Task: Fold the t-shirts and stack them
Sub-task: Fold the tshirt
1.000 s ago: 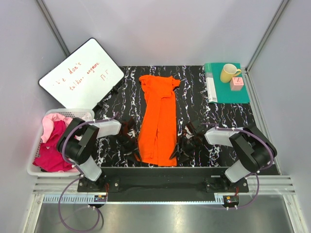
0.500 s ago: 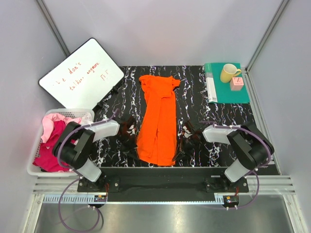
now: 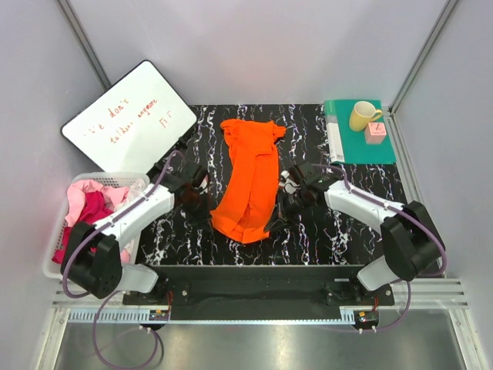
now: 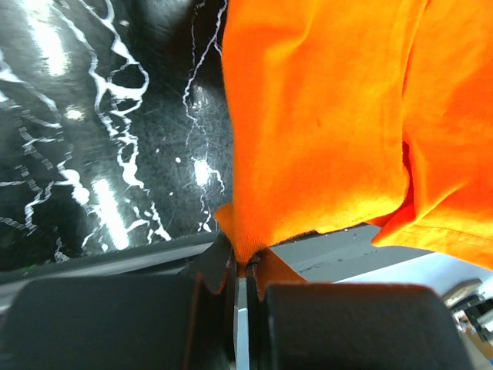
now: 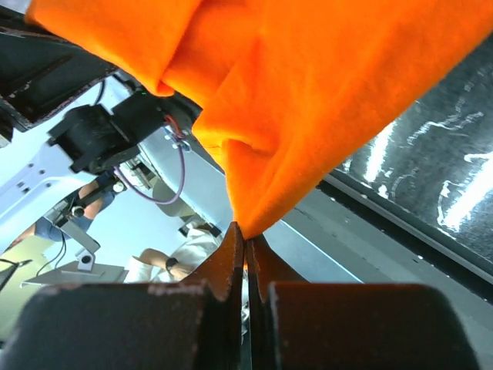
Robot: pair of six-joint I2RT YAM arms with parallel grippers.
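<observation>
Left gripper (image 4: 243, 270) and right gripper (image 5: 246, 243) — each pinching a near corner of the orange t-shirt (image 3: 248, 181)

Bright even overhead light, glare on tabletop (image 4: 100, 139) — wrist foregrounds blurred

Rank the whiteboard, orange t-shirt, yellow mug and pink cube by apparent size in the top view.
1. whiteboard and orange t-shirt: largest, too close to rank.
2. yellow mug.
3. pink cube, smallest.
</observation>
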